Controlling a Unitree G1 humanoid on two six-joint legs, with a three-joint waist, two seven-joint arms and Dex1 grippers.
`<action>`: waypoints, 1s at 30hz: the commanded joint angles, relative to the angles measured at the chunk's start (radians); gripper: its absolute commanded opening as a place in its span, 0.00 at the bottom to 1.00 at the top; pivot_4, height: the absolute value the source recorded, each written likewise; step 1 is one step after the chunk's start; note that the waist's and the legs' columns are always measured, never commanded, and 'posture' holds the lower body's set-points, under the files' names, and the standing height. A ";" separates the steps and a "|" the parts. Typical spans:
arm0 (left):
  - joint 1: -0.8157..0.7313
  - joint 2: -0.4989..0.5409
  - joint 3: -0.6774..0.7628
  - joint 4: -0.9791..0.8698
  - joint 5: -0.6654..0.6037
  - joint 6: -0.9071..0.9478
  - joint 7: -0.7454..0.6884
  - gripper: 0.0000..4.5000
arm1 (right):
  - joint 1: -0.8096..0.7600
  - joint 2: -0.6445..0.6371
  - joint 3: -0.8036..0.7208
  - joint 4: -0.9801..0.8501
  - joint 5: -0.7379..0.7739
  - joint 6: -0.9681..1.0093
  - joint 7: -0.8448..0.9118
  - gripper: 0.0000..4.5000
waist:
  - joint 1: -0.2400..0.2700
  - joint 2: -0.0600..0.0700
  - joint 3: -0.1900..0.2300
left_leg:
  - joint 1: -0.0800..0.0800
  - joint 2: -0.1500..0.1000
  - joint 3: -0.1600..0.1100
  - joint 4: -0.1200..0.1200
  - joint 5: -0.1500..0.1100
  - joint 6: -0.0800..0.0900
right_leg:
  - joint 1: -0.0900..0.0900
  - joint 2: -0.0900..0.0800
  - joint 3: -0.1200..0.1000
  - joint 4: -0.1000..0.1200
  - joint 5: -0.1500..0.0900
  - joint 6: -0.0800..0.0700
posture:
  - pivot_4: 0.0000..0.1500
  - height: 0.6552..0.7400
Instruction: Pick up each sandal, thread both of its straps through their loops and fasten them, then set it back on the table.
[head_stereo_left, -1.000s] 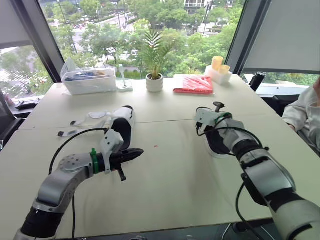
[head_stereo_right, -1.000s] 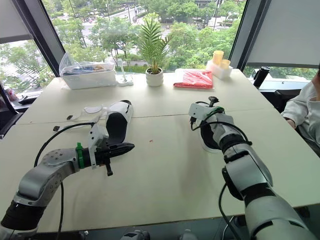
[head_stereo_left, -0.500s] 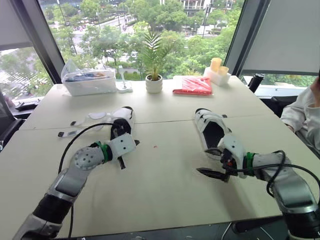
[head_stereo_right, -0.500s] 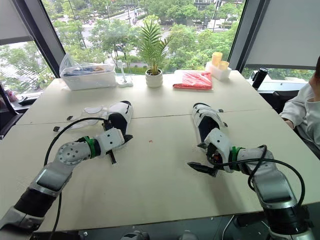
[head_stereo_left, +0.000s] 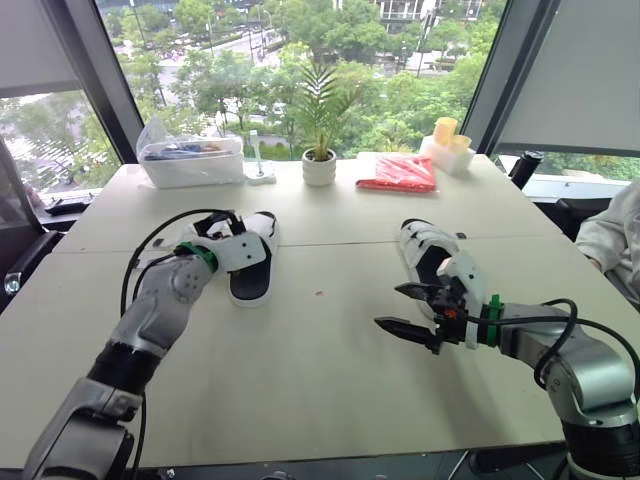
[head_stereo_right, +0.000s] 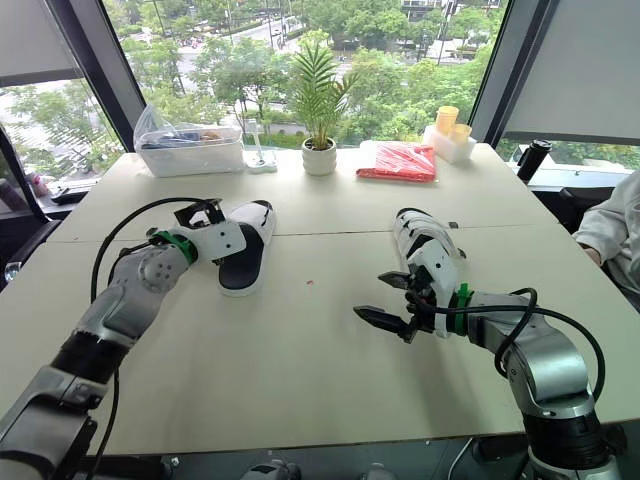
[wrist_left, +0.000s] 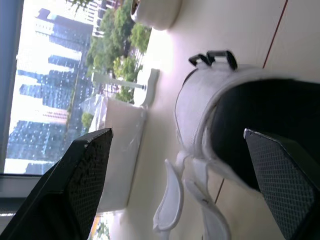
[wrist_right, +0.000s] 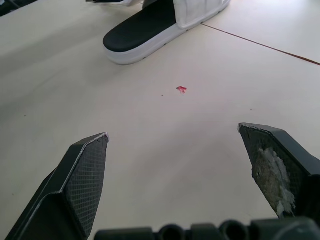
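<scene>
The left sandal (head_stereo_left: 252, 268), white with a black footbed, lies flat on the table's left half. My left gripper (head_stereo_left: 218, 225) is at its left side, open, and in the left wrist view the wide-apart fingers (wrist_left: 85, 165) frame the sandal's white upper (wrist_left: 200, 105) and its loose straps (wrist_left: 170, 205). On the right half lies the right sandal (head_stereo_left: 428, 250), straps across it. My right gripper (head_stereo_left: 392, 306) hovers open just in front of it, holding nothing, over bare tabletop (wrist_right: 170, 150).
Along the far edge stand a clear plastic box (head_stereo_left: 192, 160), a potted plant (head_stereo_left: 319, 165), a red packet (head_stereo_left: 400, 172) and yellow cups (head_stereo_left: 447, 132). A person's sleeve (head_stereo_left: 615, 235) shows at the right edge. A small red speck (wrist_right: 181, 89) lies between the sandals.
My left gripper has gone from shut to open and moved up against the left sandal. My right gripper left the right sandal and now hovers open nearer me. The camera has shifted.
</scene>
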 joint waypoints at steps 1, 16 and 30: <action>-0.097 -0.045 -0.044 0.197 0.048 -0.038 0.085 1.00 | -0.017 -0.015 0.005 -0.019 0.015 -0.037 -0.028 1.00 | -0.001 0.000 0.000 | 0.000 0.000 0.000 0.000 0.000 0.000 | 0.000 0.000 0.000 0.000 0.000 0.000 | 1.00 1.00; -0.397 -0.229 -0.138 0.932 0.087 -0.227 0.405 0.82 | -0.007 -0.028 0.027 -0.010 0.020 -0.070 -0.104 1.00 | -0.004 -0.001 0.000 | -0.001 -0.001 0.001 0.006 -0.001 0.001 | -0.001 0.000 0.000 0.004 0.000 0.002 | 1.00 1.00; -0.430 -0.271 -0.119 0.992 0.049 -0.336 0.467 0.01 | -0.004 -0.040 0.026 -0.023 0.039 -0.072 -0.144 1.00 | 0.000 -0.001 -0.001 | -0.001 -0.002 0.001 0.014 -0.001 0.002 | 0.000 -0.001 0.000 0.011 0.000 0.003 | 1.00 1.00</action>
